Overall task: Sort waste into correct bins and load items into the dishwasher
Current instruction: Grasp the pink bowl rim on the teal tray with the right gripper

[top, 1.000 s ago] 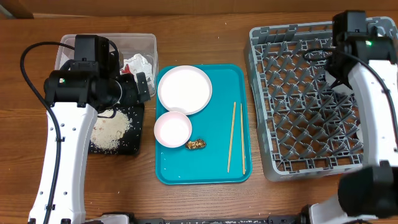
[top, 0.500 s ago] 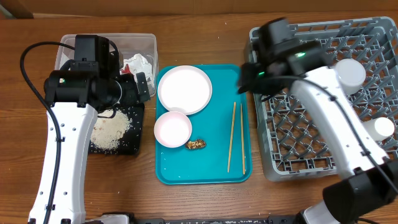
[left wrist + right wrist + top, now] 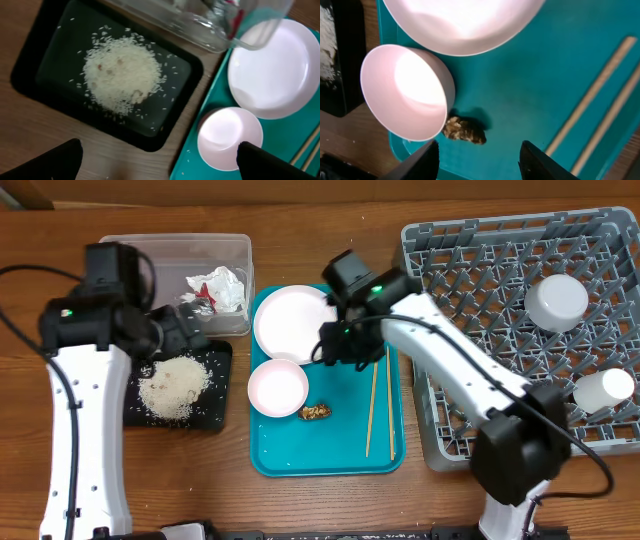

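Where the right gripper (image 3: 482, 161) hangs: over the teal tray (image 3: 350, 452), fingers parted, nothing between them.
Nearest thing: brown food scrap (image 3: 465, 131) — just ahead of the fingertips and roughly centred between them in the wrist view. It lies low against the small bowl (image 3: 407, 92), touching or nearly so.
Scrap's long axis: runs about along the line from finger to finger, so the jaws would likely meet it end to end — a wrist turn may suit better.
Next out: plate (image 3: 465, 20) beyond the bowl; chopsticks (image 3: 600, 100) off to the side, parallel, apart from the scrap.
Nearer arm: the right, clearly. The left gripper (image 3: 162, 161) is wide open and empty above the black tray (image 3: 35, 70) with its rice (image 3: 122, 75).
Farthest: dish rack (image 3: 480, 330), beyond the chopsticks from the scrap.
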Tool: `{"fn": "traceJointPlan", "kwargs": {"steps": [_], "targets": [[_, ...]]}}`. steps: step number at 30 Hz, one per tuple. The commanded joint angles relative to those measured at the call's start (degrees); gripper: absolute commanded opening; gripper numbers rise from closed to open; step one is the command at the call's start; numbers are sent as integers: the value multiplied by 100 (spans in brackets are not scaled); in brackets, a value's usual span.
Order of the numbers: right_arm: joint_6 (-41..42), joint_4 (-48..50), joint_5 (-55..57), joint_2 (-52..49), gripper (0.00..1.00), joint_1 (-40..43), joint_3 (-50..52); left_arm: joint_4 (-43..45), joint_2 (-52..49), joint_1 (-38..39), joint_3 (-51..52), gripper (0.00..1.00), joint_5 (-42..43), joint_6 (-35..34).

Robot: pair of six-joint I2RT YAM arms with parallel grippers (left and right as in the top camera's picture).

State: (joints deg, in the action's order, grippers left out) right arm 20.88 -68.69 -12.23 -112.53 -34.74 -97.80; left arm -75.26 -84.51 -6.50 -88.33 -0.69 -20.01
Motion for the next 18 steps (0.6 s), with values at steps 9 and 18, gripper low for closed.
{"fn": "traceJointPlan", "kwargs": {"steps": [9, 18], "targets": [[61, 369, -50, -876, 50, -625, 35, -13, 17, -258, -92, 100, -122, -144], [323, 461, -39, -911, 39, -640, 35, -15, 20, -258, -92, 100, -122, -144]]}}
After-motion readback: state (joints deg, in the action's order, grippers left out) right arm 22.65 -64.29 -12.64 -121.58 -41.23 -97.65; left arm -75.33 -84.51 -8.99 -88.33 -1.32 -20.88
